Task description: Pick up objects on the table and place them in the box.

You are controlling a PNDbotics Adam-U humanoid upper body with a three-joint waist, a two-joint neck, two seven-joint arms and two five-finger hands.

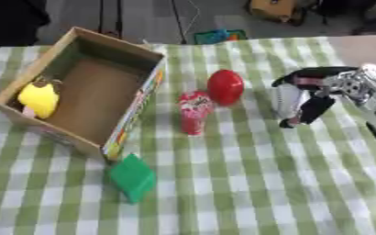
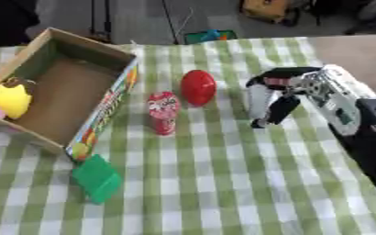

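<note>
An open cardboard box (image 1: 147, 94) lies at the left of the green-checked table, with a yellow object (image 1: 39, 98) inside at its left end. A red egg-shaped object (image 1: 225, 86) stands right of the box, and a red can-like object (image 1: 194, 111) stands just in front of it. A green block (image 1: 132, 177) sits near the box's front corner. My right hand (image 1: 302, 98) hovers to the right of the red egg, fingers hanging down and relaxed, holding nothing. My left hand is out of sight.
The table's far edge runs behind the box, with floor clutter beyond it, including a blue-green item (image 1: 219, 36). Bare checked cloth (image 1: 247, 183) stretches across the front and right of the table.
</note>
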